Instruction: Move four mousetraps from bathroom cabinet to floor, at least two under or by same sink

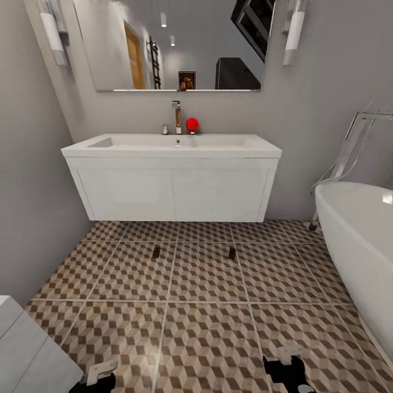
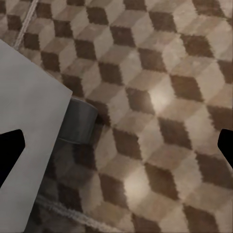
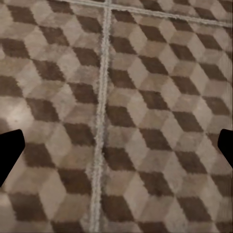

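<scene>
Two mousetraps lie on the bathroom floor just in front of the wall-hung white sink: one toward its left half, the other toward its right, both small dark-looking boards on the cube-patterned tiles, well apart from each other. Neither sits fully beneath the basin; they rest a little forward of its front edge. The cabinet that holds the other traps is partly in my sight at the near left.

Both arms hang low at the near edge of the room. The left gripper and the right gripper point down at bare tile, and in each wrist camera the dark fingertips stand wide at the two sides with nothing between them, so the jaws are released and empty.

What worries me is the count: only two traps are down, so two more are probably yet to be fetched. Turning the wheeled base in this narrow room could go badly, I think. The white bathtub crowds the right side and the pale box-like cabinet crowds the left, so an arm may clip one. Rolling forward could run over or nudge the traps already laid, pushing them away from the sink. A careless drop could also land the later traps off this tiled surface.
</scene>
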`<state>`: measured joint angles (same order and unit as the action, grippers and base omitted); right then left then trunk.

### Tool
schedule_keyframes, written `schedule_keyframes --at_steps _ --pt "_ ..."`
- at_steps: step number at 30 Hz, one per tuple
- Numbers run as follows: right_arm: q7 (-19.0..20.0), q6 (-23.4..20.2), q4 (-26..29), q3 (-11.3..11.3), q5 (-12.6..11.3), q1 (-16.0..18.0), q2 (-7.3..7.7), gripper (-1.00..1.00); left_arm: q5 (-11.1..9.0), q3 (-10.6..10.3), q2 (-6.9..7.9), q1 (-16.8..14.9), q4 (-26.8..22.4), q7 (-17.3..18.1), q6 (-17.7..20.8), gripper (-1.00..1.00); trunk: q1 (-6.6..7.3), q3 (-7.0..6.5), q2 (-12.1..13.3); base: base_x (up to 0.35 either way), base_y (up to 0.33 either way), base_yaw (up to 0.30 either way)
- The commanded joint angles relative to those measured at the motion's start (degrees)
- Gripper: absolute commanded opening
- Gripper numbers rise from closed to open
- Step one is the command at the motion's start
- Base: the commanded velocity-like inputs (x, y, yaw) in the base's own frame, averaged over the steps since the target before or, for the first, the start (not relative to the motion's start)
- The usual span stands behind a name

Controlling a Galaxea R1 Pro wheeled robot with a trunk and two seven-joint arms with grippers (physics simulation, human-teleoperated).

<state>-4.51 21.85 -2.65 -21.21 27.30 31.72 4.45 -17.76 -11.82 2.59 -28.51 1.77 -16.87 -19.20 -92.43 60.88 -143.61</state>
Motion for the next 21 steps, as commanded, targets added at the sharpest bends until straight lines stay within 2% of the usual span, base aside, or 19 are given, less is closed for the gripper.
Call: schedule_keyframes --at_steps 1,7,21 --pt "-0.42 0.73 -0.32 -0.28 0.63 -0.16 0.22 1.0 -0.38 -0.49 -0.03 -0.04 0.84 -0.01 -1.36 1.0 0.04 -0.18 -0.01 0.0 0.0 0.0" --pt "-0.48 1.17 -1.09 -0.25 0.62 -0.52 0.19 1.0 -0.35 -0.49 -0.11 0.05 1.98 0.06 -2.82 1.0 0.19 -1.51 0.07 0.0 0.0 0.0" --pt "-0.6 1.26 -1.38 -0.24 0.53 -0.61 0.11 1.0 -0.35 -0.49 -0.91 0.41 2.58 0.08 -3.11 1.0 0.55 -4.61 0.26 0.0 0.0 0.0"
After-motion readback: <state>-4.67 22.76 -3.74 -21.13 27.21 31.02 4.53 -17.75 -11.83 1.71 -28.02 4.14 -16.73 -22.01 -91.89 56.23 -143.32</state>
